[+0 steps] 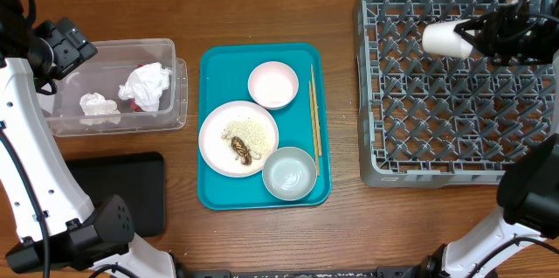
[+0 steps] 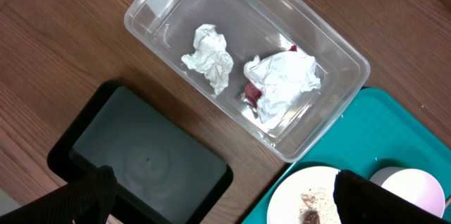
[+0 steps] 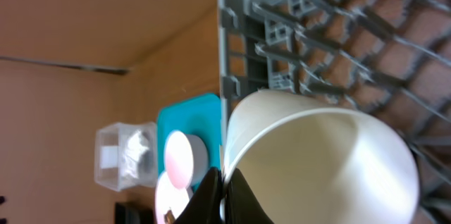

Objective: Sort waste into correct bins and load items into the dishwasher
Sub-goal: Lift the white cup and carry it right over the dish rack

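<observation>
Lower left of the overhead frame: one shallow black tray, rectangular with rounded corners, matte, flat on the wooden table. Just right of it, one teal serving tray carrying the ware:

- one larger whitish bowl at its lower right, round and glossy
- one round plate at centre left, bearing a patch of loose rice grains and one small brown food scrap
- one small pink bowl near the top
- one pair of thin wooden chopsticks side by side along the right edge

Left of the teal tray and above the black one, one clear plastic tub with rounded corners. Inside it:

- one smaller crumpled tissue
- one larger crumpled tissue
- one red wrapper, mostly hidden beneath the larger tissue

Left gripper at the tub's upper left corner, pointing down. In the left wrist view, fingers spread wide to the lower corners of the frame, nothing between them.

Right side of the overhead frame: one large square grey plastic dish rack with a lattice floor of upright pegs. Right gripper reaching in from the upper right over the rack's upper part, pinched tight on one small white cup held on its side. Contact between cup and pegs not discernible.
</observation>
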`<state>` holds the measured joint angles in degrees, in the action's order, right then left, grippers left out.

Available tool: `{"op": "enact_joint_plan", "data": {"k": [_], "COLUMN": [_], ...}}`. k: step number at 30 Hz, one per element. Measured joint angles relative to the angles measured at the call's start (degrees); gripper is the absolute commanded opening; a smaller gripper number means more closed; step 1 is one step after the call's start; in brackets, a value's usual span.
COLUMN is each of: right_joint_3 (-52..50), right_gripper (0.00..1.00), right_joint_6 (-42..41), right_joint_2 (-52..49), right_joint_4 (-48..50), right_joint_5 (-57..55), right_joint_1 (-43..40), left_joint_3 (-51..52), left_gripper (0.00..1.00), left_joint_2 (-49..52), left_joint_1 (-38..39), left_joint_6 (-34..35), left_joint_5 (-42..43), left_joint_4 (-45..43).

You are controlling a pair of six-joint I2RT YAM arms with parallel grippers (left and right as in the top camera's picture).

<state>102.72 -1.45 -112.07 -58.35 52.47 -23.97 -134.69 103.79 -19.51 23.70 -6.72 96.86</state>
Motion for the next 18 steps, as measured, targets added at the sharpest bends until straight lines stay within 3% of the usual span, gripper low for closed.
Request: {"op": "enact_joint_plan", "data": {"k": [7,18], "right_joint_3": [-3.8,-5.0], "right_gripper": [0.04,0.04], "right_joint_6": [0.0,0.4], "right_joint_2": [0.0,-6.0], "right_joint_4": [6.1,2.3], "right_joint_5": [5.7,6.7], "right_joint_1": [-1.5,-3.8], "left_joint_3": [0.0,0.0], "left_gripper": [1.0,1.0], "left_joint_2": [0.0,0.0], "left_joint_1": [0.0,0.0], "left_joint_6": [0.0,0.0], "left_joint_5": [0.0,0.0], "left_joint_4": [0.0,0.0]}}
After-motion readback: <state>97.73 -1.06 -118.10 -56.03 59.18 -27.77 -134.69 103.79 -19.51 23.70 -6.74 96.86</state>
